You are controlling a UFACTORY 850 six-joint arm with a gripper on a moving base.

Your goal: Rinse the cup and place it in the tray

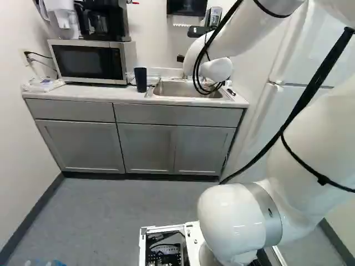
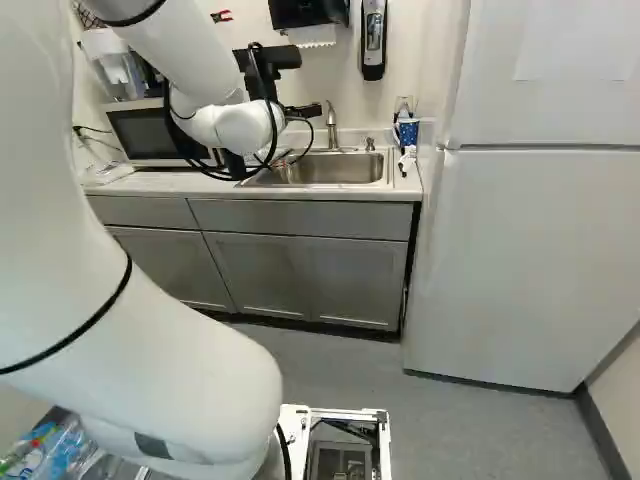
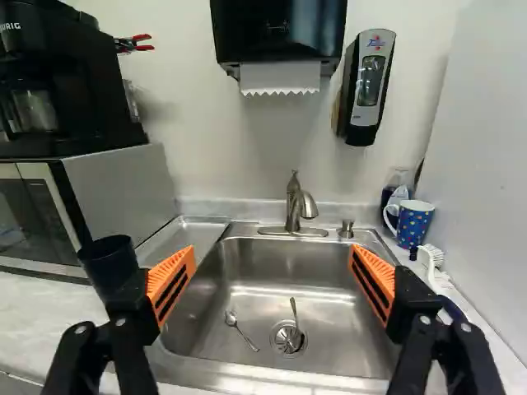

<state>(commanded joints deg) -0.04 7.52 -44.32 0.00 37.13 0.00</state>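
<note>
Dark cup (image 3: 107, 262) is what we take the task to mean: it stands on the counter (image 3: 49, 313) between the microwave (image 1: 89, 62) and the sink, seemingly upright, outside the gripper's spread. We judge it light, stiff and smooth-walled; whether it is plastic, glass or glazed we can't say, so we'd treat it as breakable. The wall looks to narrow downward, so a pinch set too low could let it ride up or tip. We'd close on both sides just above mid-height, square to the wall, keeping the mouth free for water. Just beside it, toward the sink, lies a shallow metal surface (image 3: 183, 239), perhaps the tray; we can't be sure.

Our gripper (image 3: 272, 248) holds nothing, its orange pads spread wide over the sink (image 3: 247, 288). Once wet, the cup will likely turn slippery, and any water in it adds weight; we'd want a firm but not crushing squeeze, and clearance from the faucet (image 3: 294, 204) and the two spoons (image 3: 240, 329) below.

Farther right in the right base view, a patterned blue mug (image 3: 412, 222) has a handle and probably more heft; should that be the one meant, we'd grip its body.
</note>
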